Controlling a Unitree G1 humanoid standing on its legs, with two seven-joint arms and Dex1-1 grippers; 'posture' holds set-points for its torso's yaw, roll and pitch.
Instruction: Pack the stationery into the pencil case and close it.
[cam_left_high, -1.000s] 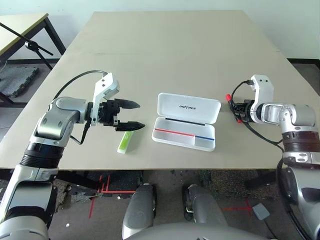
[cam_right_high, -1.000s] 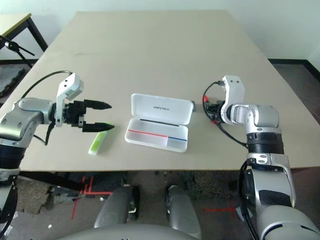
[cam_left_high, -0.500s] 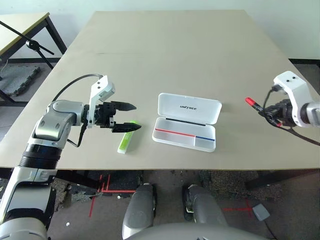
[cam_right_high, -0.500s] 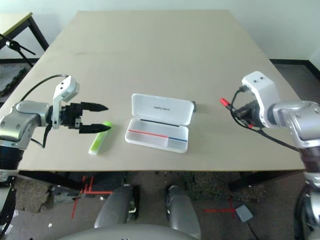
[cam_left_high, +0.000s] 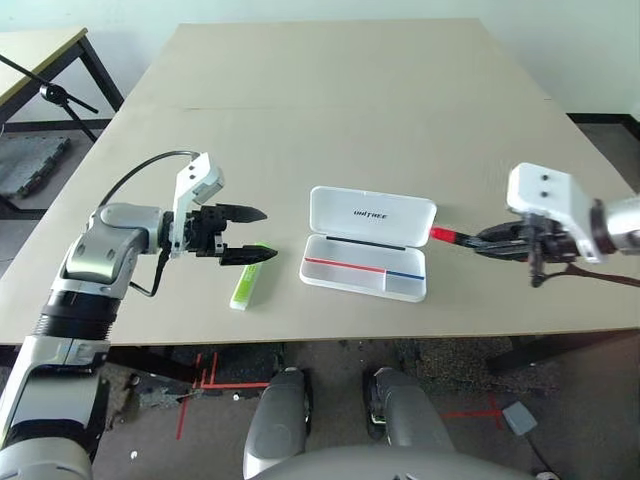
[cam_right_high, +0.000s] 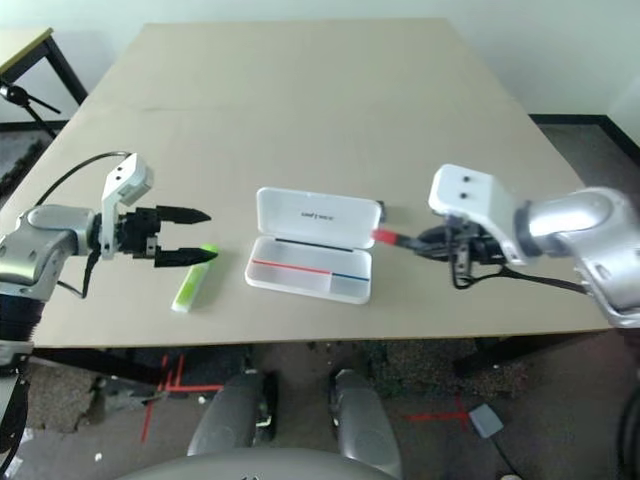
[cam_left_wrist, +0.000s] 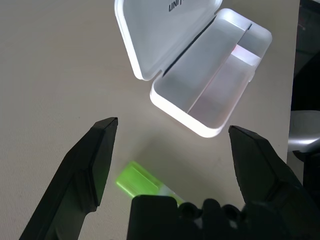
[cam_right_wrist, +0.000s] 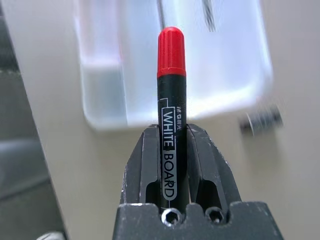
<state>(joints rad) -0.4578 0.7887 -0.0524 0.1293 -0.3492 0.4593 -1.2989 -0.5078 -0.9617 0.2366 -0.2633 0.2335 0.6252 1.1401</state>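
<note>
Lying open mid-table (cam_left_high: 330, 110), the case (cam_left_high: 365, 257) reads "UNITREE" on its lid, bare tabletop beyond it. Right of it the right gripper (cam_left_high: 478, 241) clamps the "WHITE BOARD" marker (cam_right_wrist: 171, 95); left of it the left gripper (cam_left_high: 255, 234) gapes above the highlighter (cam_left_high: 245, 287).

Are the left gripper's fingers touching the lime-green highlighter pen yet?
Apart. The left wrist view shows the open black fingers raised over the highlighter, table visible between.

Small dark block (cam_right_wrist: 261, 121) beside the pencil case (cam_right_wrist: 175, 60), blurred beyond telling.
</note>
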